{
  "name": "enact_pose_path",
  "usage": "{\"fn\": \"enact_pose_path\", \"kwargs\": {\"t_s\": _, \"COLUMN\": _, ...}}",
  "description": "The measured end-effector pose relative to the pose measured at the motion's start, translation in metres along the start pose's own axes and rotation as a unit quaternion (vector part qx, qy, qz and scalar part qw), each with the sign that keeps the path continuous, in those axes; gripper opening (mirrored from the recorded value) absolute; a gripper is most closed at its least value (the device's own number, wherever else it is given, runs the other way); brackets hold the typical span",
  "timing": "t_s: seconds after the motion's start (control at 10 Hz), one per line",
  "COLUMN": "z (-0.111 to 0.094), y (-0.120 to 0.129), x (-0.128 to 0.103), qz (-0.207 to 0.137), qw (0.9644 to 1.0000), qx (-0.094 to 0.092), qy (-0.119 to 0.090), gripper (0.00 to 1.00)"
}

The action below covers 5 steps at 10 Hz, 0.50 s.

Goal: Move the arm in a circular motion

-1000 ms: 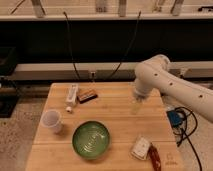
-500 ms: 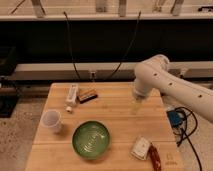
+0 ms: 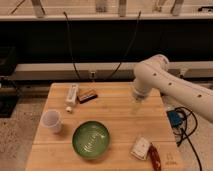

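White robot arm (image 3: 167,86) reaches in from the right over a wooden table (image 3: 112,112), elbow joint raised near the back edge, its pale gripper (image 3: 136,106) pointing down just above the boards, right of centre. Whether the gripper is open or closed cannot be told; it appears to carry nothing. Over the last second the arm has barely shifted, suggesting the circular sweep is at a slow point or hardly begun. A green bowl (image 3: 91,139) and white cup (image 3: 52,121) sit well clear.
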Motion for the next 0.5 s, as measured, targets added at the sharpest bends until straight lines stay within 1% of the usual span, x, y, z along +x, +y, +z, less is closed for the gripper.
{"fn": "enact_pose_path", "kwargs": {"t_s": 0.5, "z": -0.0004, "y": 0.0012, "x": 0.0004, "qz": -0.001, "qw": 1.0, "qx": 0.0, "qy": 0.001, "gripper": 0.8}}
